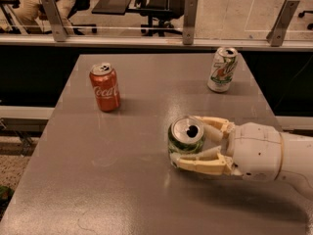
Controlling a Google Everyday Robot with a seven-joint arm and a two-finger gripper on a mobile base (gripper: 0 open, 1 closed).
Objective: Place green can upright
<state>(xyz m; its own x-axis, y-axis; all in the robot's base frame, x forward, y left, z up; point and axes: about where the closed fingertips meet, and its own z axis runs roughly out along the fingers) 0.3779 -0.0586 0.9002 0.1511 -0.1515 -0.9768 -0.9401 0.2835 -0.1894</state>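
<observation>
The green can (186, 140), shiny green and silver with a silver top and open pull-tab hole, is near the middle right of the grey table (122, 180). It is about upright, with its top turned slightly towards the camera. My gripper (187, 142) comes in from the right on a white arm. Its cream fingers (200, 164) sit on either side of the can and are shut on it. I cannot tell whether the can's base touches the table.
A red Coca-Cola can (104, 87) stands upright at the back left of the table. A white can with green lettering (222, 69) stands at the back right. A railing with metal posts (190, 13) runs behind the table's far edge.
</observation>
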